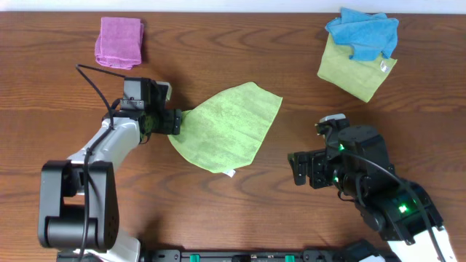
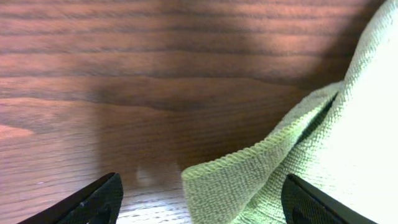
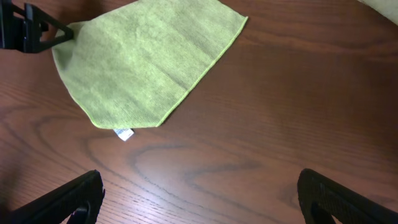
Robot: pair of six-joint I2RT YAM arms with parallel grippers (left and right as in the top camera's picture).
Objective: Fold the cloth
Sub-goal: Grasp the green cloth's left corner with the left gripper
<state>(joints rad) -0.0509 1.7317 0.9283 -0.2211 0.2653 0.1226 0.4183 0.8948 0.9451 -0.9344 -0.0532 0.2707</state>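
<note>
Left fingers [image 2: 93,202] spread wide, arm stretched forward — right fingers [image 3: 68,200] spread wide, arm angled inward.

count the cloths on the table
4: a pink cloth at the far left, the lime-green cloth mid-table, and a blue cloth lying on a yellow-green cloth at the far right. More may be hidden under that pile.

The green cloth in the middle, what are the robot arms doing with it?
They are meant to fold it. The lime-green cloth lies on the wooden table. The left pincer is at its left corner, fingers open with the cloth's edge between them, not clamped. The right pincer is open over bare table to the right, touching nothing.
</note>
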